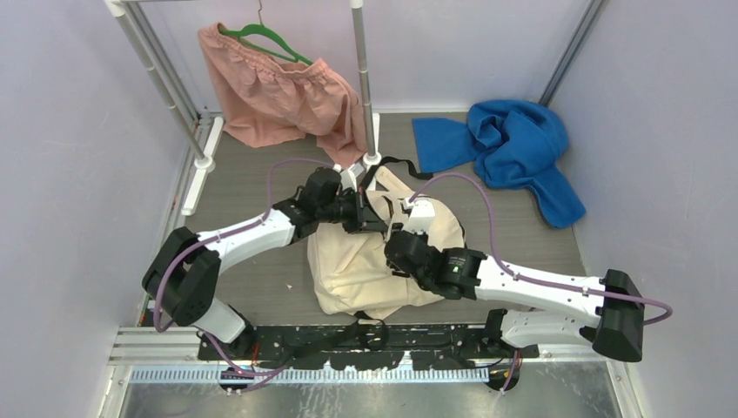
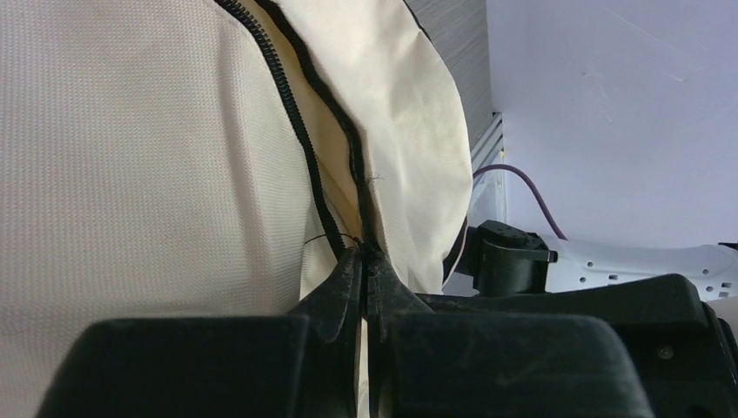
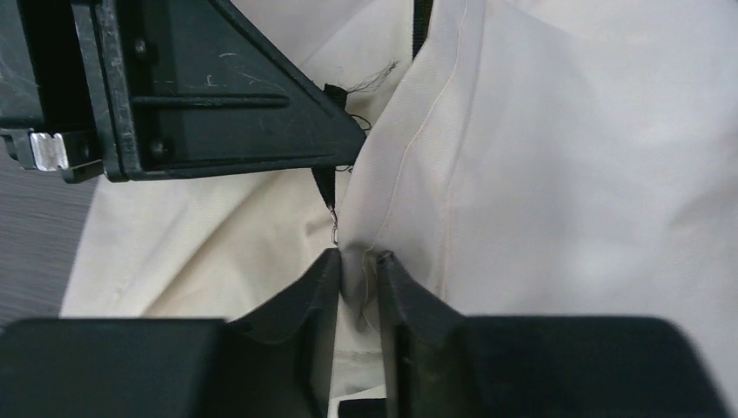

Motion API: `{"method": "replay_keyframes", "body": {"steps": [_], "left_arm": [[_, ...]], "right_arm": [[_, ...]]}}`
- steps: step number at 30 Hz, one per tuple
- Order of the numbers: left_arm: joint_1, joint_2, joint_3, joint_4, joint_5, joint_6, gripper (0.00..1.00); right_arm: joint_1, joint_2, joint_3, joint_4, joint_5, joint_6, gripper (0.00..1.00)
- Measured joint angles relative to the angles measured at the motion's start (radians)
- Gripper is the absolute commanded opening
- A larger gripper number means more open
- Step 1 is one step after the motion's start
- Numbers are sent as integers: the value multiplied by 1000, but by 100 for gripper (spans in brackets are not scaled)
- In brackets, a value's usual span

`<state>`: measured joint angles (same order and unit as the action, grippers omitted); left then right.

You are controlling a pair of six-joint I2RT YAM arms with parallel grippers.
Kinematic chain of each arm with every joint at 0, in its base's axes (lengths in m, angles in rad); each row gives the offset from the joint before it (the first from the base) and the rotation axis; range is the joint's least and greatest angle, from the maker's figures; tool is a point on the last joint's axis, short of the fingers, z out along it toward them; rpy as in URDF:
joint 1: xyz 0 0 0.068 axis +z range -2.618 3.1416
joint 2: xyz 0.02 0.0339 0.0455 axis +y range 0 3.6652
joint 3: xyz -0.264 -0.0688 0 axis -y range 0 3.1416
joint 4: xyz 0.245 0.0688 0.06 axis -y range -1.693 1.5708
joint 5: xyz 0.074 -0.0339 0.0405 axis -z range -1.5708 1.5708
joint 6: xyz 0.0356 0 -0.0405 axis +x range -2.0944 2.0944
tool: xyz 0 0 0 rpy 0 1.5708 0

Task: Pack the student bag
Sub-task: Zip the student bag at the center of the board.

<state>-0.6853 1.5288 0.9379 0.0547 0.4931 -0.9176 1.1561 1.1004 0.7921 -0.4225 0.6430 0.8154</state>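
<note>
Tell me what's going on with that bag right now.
Both arms are working on the cream backpack lying mid-table. The left arm has its jaws shut where the two sides of the bag's black zipper meet; above that point the zipper stands open. The right arm has its jaws pinching a fold of the cream fabric right beside that spot. The pink garment on its green hanger and the blue fleece cloth sit at the back, untouched.

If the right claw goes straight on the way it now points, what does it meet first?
The student bag: its cream cloth sits between the tips of the right claw. Just beyond is the left claw, though depth is unclear.
</note>
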Motion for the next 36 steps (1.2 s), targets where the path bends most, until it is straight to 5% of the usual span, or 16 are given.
{"method": "replay_keyframes", "body": {"steps": [3, 13, 18, 20, 22, 25, 36], "left_arm": [[-1, 8, 0, 0, 2, 0, 0], [-10, 16, 5, 8, 13, -13, 0], [-14, 19, 6, 9, 19, -17, 0], [-13, 21, 6, 9, 18, -18, 0], [-13, 21, 6, 8, 18, -18, 0], [-14, 21, 6, 8, 19, -18, 0], [-26, 23, 10, 5, 5, -17, 0]], "right_arm": [[0, 5, 2, -21, 20, 8, 2], [0, -110, -51, -26, 26, 58, 1], [0, -133, -80, -19, 21, 92, 32], [0, -145, -97, -23, 21, 105, 32], [-1, -157, -111, -24, 21, 113, 27], [-2, -177, -124, -14, 14, 126, 2], [-5, -185, -149, 11, -10, 147, 1]]}}
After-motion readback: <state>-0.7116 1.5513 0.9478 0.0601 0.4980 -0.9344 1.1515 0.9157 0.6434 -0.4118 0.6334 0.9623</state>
